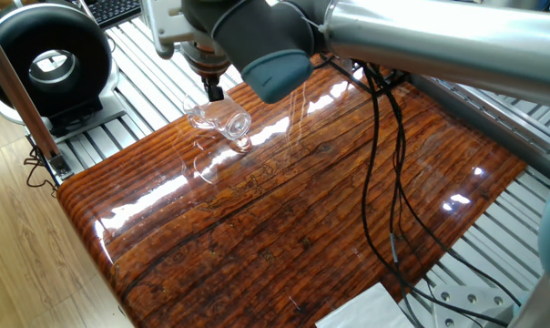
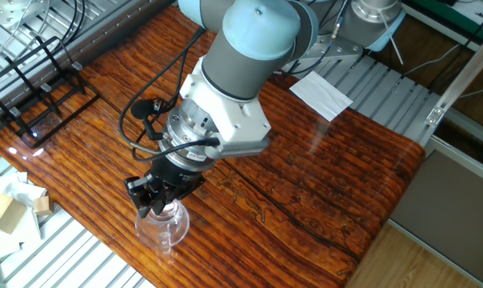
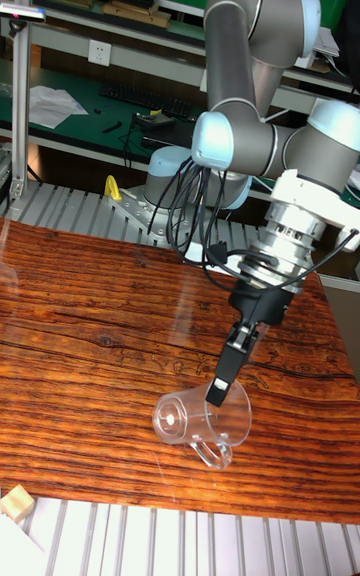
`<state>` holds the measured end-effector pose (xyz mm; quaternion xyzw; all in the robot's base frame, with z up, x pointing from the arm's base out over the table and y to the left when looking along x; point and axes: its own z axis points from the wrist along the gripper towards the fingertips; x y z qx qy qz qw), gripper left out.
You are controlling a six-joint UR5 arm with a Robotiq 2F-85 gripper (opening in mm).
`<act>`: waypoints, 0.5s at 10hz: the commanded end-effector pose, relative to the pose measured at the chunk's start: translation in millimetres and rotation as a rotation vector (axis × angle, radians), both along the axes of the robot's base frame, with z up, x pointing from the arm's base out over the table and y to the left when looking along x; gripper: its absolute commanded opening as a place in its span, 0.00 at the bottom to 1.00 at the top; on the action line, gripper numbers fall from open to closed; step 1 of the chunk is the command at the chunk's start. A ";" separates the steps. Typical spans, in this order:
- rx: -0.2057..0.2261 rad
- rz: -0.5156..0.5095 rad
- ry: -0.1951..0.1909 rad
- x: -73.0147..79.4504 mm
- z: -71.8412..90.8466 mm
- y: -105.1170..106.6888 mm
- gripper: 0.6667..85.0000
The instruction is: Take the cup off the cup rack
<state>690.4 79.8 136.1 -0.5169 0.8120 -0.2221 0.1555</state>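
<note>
Fingers [image 3: 222, 383] of the single arm point down and slant toward the near desk edge; we see them pinched on the rim wall of the cup [image 3: 200, 418], one finger outside the glass and, as far as we can tell in the tall view, the other inside the mouth. We record the grip as closed on the cup.

Cup: clear glass mug, tilted well over on its side, thick base pointing away from the fingers, loop handle hanging below them. In the tall view its lowest part is seen against the desk [image 3: 90, 356]; we cannot tell whether it touches or how far above it is. In the other fixed view the cup [image 2: 163, 228] sits directly under the fingers [image 2: 153, 204], near the desk edge beside the aluminium rails. In one fixed view the fingers [image 1: 213, 91] meet the cup [image 1: 218, 118] from above, and a reflection shows on the glossy wood just below.

Cup rack [image 2: 35, 84]: black thin-wire frame, standing well apart from the fingers at the far corner of the desk [image 2: 305, 184], no cup on it.

White paper sheet [image 2: 321, 94] lies on the desk on the other side of the arm from the fingers.
</note>
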 end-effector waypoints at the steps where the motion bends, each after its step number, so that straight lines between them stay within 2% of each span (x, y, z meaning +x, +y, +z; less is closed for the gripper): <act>1: 0.014 0.008 -0.003 -5.6 1.0 -3.8 0.33; 5: 0.008 0.015 0.016 -14.0 2.4 -8.1 0.33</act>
